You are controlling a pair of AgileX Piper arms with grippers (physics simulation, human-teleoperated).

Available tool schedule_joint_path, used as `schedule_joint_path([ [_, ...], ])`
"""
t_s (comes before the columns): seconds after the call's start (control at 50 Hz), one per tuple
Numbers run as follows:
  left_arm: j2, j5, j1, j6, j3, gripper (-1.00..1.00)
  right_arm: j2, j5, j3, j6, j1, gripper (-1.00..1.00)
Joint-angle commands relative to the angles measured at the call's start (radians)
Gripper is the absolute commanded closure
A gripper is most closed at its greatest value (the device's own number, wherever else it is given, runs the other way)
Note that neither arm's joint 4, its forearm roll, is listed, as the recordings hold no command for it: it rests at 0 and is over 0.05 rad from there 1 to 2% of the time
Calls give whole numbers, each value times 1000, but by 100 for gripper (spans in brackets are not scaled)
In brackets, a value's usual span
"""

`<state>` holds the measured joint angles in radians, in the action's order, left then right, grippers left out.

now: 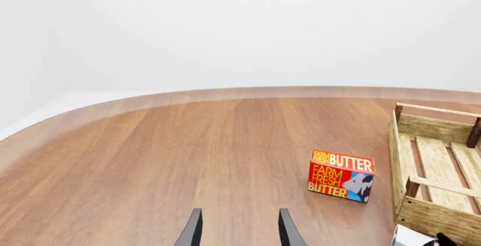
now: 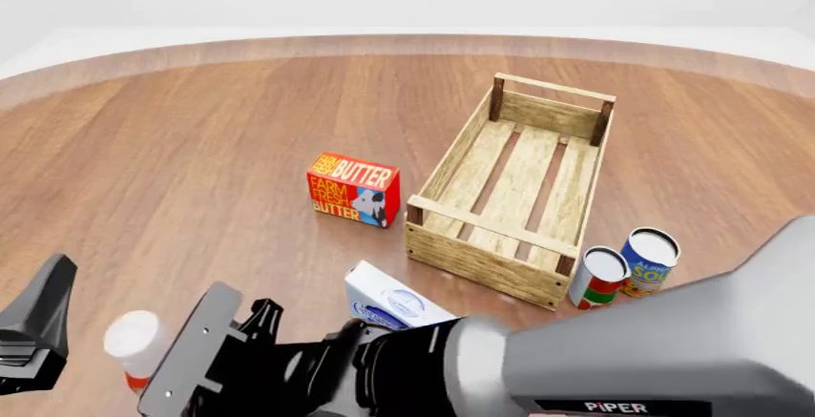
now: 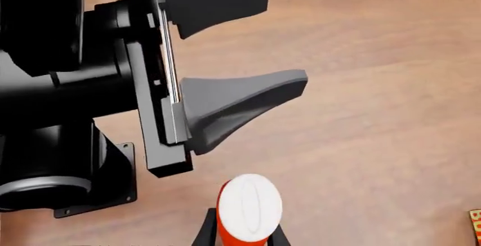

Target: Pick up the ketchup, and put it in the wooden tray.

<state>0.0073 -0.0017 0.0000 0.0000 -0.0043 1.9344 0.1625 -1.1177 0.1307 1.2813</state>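
ketchup (image 2: 136, 344): standing upright at the near left of the table, white cap up, red body mostly hidden behind the right arm's wrist. Well apart from the tray.

right gripper (image 3: 242, 233): reached across to the left side, coming down right over the bottle. In its wrist view the cap sits between the two finger tips, so it looks like it's straddling the neck. Fingers are close to the sides, but can't honestly tell if they're squeezing yet or just around it.

left gripper (image 1: 239, 229): fingers spread apart, nothing between them, parked just beside the ketchup.

tray (image 2: 449, 245): nothing in it, sits centre-right, long side running away from the arms.

other stuff: butter box (image 2: 353, 190) just left of the tray, a white carton (image 2: 395, 302) near the tray's front corner, two cans (image 2: 627, 264) off its right front corner.

step: I'd call it the grasp, bottle not lifted yet.

next: clamp firmly, lift straight up, then carry right over the carton and the tray's near rail.
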Motion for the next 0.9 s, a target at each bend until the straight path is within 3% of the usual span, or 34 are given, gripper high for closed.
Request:
schedule_joint_path([
  [0.02,0,0,0,0,0,-100,-51,-49,-5,19,-54,100],
  [0.46,0,0,0,0,0,-100,-169,-192,-69,86,-204,100],
  [0.5,0,0,0,0,0,-100,-172,-210,-80,108,-241,100],
  [0.9,0,0,0,0,0,-100,-235,-276,-99,127,-487,100],
])
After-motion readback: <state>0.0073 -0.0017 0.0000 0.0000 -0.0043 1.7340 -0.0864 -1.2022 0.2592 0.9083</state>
